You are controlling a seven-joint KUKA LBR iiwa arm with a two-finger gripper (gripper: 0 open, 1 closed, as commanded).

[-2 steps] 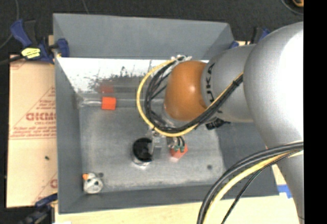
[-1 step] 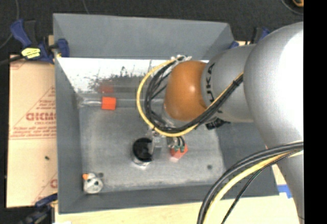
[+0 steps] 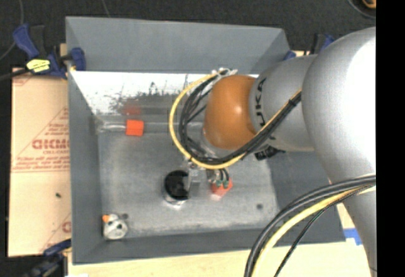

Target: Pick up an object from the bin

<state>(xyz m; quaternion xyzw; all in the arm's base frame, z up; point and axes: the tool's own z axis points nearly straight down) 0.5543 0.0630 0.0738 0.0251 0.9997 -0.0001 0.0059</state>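
My gripper (image 3: 195, 179) hangs low over the middle of the bin floor, mostly hidden under the arm's wrist. A black round object with a pale rim (image 3: 175, 186) lies just to its left, touching or nearly touching it. A small red piece with a bit of green (image 3: 219, 190) lies just to the gripper's right. Nothing shows held in the gripper.
An orange block (image 3: 134, 127) rests near the bin's back wall on the left. A small silver and white item (image 3: 114, 226) sits in the front left corner. The arm and its looped cables cover the bin's right half.
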